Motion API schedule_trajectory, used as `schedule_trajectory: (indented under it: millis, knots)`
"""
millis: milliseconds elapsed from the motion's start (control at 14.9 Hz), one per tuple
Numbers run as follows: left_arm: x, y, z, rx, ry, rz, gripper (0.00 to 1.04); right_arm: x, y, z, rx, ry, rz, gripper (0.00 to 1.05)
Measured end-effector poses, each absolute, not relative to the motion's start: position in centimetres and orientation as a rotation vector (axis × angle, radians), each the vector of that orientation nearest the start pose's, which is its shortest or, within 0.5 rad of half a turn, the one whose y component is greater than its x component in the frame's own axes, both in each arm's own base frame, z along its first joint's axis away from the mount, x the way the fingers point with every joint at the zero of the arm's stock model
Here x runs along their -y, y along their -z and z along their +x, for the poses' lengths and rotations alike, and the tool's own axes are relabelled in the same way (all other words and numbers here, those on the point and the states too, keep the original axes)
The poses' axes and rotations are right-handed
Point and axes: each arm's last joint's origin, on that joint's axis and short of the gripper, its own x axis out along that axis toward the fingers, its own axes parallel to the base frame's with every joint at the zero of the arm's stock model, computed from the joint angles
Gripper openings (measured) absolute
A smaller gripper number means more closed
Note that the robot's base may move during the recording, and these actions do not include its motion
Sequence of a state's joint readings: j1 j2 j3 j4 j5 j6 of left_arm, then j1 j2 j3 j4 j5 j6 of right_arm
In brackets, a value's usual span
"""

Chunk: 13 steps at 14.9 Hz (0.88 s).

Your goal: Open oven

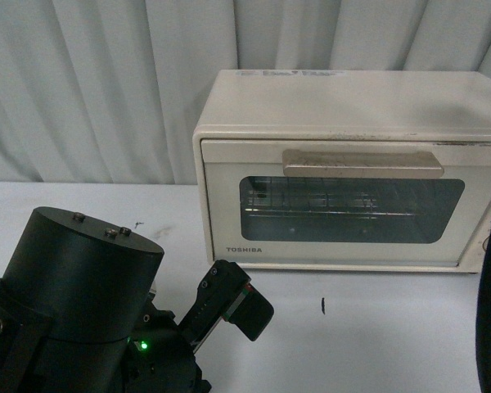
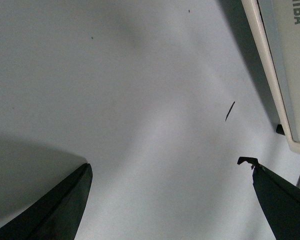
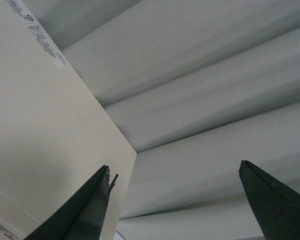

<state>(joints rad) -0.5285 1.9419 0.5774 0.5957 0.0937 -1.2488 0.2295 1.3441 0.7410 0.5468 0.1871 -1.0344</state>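
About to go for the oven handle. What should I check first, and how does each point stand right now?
1. Oven door shut, ready to pull: ok.
2. Bar handle unobstructed in the front view: ok.
3. Left gripper open and empty above the table: ok.
4. Right gripper open and empty: ok.
5. Right gripper aimed at the handle: not ok; its camera shows only a cream oven panel and curtain.

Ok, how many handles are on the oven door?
1: the handle, a bar across the top of the oven door, above the window. The door's right end is hidden at the frame edge.
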Motion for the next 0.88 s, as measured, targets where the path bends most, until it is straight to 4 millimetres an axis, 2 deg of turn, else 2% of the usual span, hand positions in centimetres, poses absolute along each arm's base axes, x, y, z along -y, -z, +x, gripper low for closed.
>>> schedule_trajectory:
  millis: [269,337,404,740,875]
  knots:
    - [15.1,-5.5,25.3,-1.007,0.035,-0.979,0.98,-6.7,-26.1,29.3,-0.014,-0.146,-1.210,0.43]
    - [15.1,-5.5,25.3,-1.006,0.035,-0.979,0.98,-7.0,-25.7,29.4,0.003,-0.197,-1.288,0.23]
    - [15.1,-5.5,25.3,-1.007,0.035,-0.979,0.98,-7.5,-23.4,28.7,-0.010,-0.348,-1.433,0.02]
    - [15.1,-5.5,25.3,-1.006,0.035,-0.979,0.98,-7.8,-20.6,28.1,-0.045,-0.485,-1.539,0.02]
    - [15.1,-5.5,25.3,-1.006,0.035,-0.979,0.98,-7.9,-20.3,28.1,-0.051,-0.496,-1.540,0.02]
